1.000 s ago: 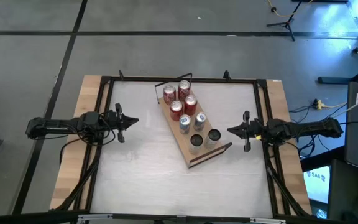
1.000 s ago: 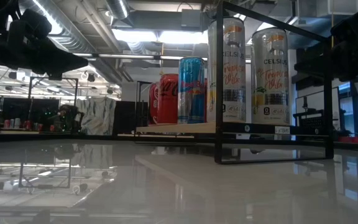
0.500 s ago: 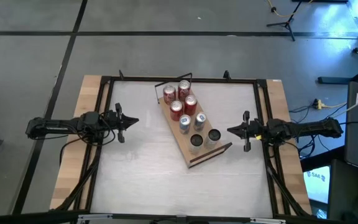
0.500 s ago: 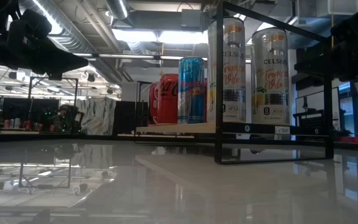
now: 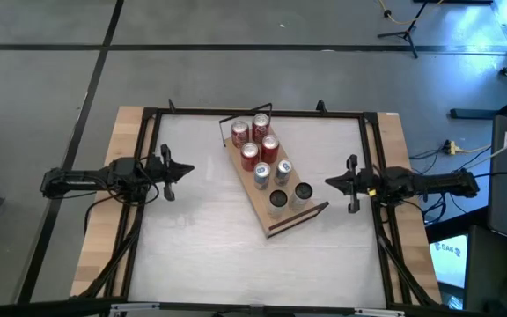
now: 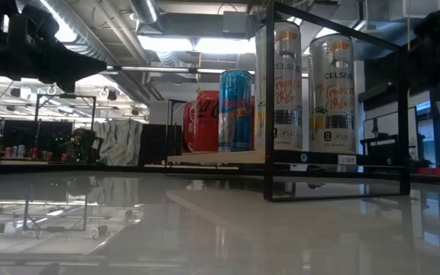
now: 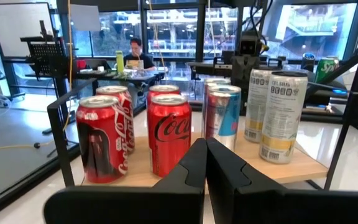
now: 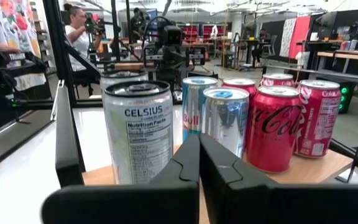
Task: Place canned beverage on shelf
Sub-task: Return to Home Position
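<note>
Task looks done. Eight cans stand upright in two rows on the long light-wood shelf with black wire end rails, which lies diagonally mid white surface:
- four red cola cans
- two blue-silver cans
- two tall white-yellow cans

No can sits loose on the surface. My read: only parking the arms is left.

Left gripper and right gripper sit at opposite sides, well apart from the shelf, holding nothing.

The high view gives the layout but not finger state. The wrist views do: left fingers pressed together, right fingers likewise. The low and wrist views show the cans standing level on the board.
</note>
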`<state>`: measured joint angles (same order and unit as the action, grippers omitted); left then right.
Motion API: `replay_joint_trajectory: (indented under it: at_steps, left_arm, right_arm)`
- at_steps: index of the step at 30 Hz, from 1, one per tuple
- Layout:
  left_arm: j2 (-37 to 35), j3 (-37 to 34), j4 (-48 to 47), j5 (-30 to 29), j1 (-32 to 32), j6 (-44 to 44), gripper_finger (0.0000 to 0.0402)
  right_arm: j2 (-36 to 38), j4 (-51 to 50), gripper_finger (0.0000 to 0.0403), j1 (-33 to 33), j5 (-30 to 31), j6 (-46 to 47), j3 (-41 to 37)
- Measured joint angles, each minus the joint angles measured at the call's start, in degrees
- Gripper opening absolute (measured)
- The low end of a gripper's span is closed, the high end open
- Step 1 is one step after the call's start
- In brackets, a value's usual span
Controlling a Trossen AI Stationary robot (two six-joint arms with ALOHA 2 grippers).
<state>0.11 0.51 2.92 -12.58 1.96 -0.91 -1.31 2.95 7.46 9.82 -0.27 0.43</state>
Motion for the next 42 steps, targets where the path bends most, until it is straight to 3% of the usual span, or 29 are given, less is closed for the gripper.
replay_joint_trajectory:
  at_steps: [42]
  left_arm:
    - [0.03, -0.01, 0.11, 0.02, 0.00, 0.00, 0.0000]
  right_arm:
    - [1.16, -0.01, 0.0001, 0.00, -0.02, 0.00, 0.00]
